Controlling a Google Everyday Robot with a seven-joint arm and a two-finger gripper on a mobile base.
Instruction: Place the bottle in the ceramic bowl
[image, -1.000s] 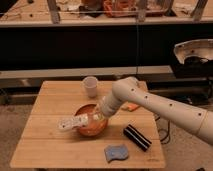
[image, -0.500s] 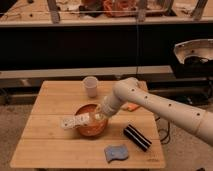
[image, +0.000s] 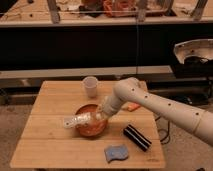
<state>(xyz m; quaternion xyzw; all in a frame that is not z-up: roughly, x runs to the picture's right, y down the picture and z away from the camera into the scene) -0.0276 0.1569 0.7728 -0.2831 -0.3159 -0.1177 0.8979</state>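
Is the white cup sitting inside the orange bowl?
No, the white cup stands on the table behind the bowl, while the gripper holds the bottle at the bowl's right rim.

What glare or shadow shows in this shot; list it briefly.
Camera view: soft overall blur; glossy highlight inside the ceramic bowl; the gripper at the bowl's right rim by the bottle; dark shadow under the shelf behind the white cup; wooden table evenly lit.

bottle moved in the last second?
Yes, slightly: the bottle, at the gripper, shifted right, further over the ceramic bowl.
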